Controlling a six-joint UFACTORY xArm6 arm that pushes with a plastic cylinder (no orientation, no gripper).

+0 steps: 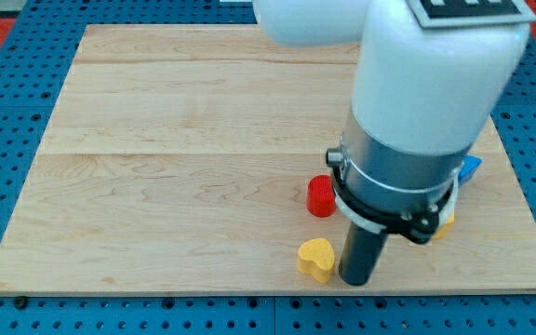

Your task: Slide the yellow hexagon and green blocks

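Looking down at the wooden tabletop, most of the action is squeezed into the view's lower right, and the big white-and-grey arm body blocks a lot of it. My tip sits on the wood near the view's bottom edge, just beside a yellow block on its left; whether they actually touch is hard to say. That yellow one looks more heart-shaped than hexagonal to me. A red cylinder stands a little above it, apart from both. On the view's right, a blue block pokes out from behind the arm, shape not readable. Lower down there's a sliver of orange-yellow block peeking past the black collar, mostly covered, so I can't tell if that's the hexagon. No green block shows anywhere in view. No hand on this rig, just the rod, so nothing is being grasped.
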